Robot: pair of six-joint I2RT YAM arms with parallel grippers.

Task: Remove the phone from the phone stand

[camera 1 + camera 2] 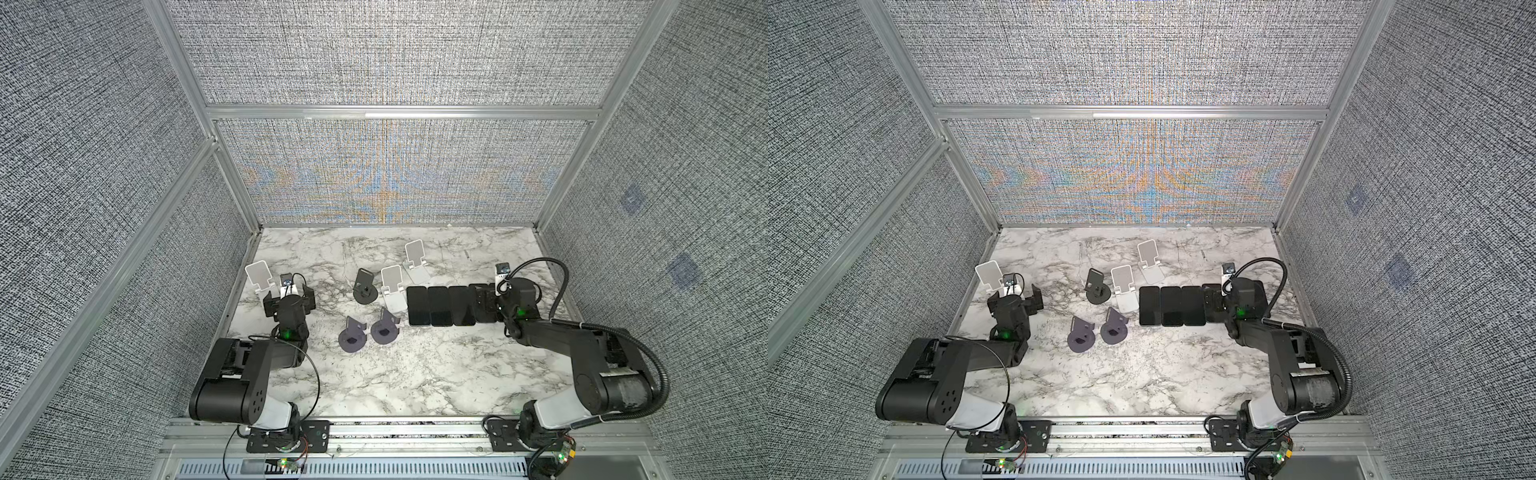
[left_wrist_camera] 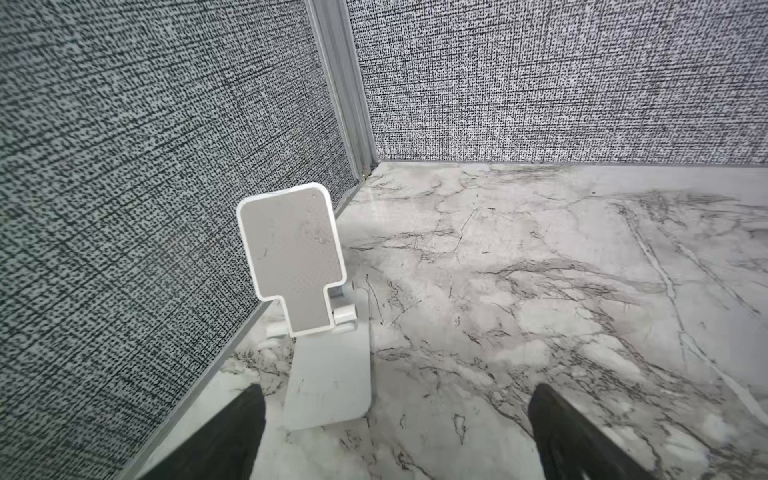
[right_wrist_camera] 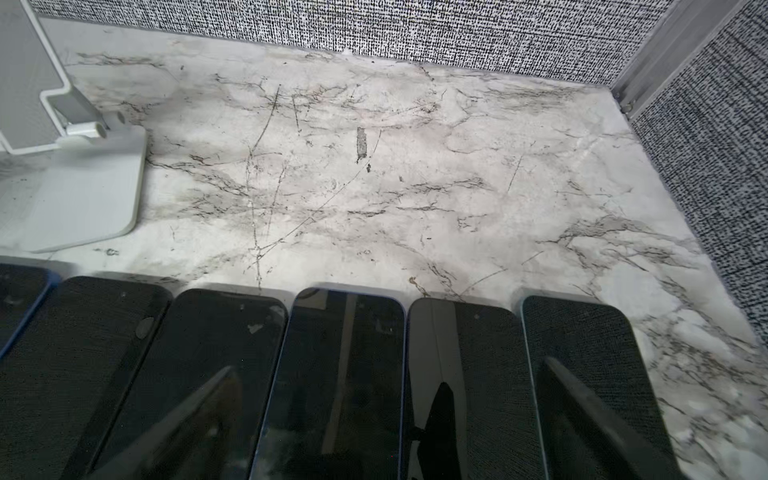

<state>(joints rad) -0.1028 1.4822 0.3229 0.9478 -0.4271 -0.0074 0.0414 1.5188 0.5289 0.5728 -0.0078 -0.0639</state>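
Several dark phones lie flat, side by side, on the marble table. My right gripper hangs open just above the right end of that row; its fingers straddle about one phone. My left gripper is open and low, just in front of a white phone stand near the left wall. That stand's grey plate is bare. No stand in view holds a phone.
Two more white stands are mid-table, the nearer one beside the phones' left end. Three dark round-based stands sit left of centre. Textured walls close three sides.
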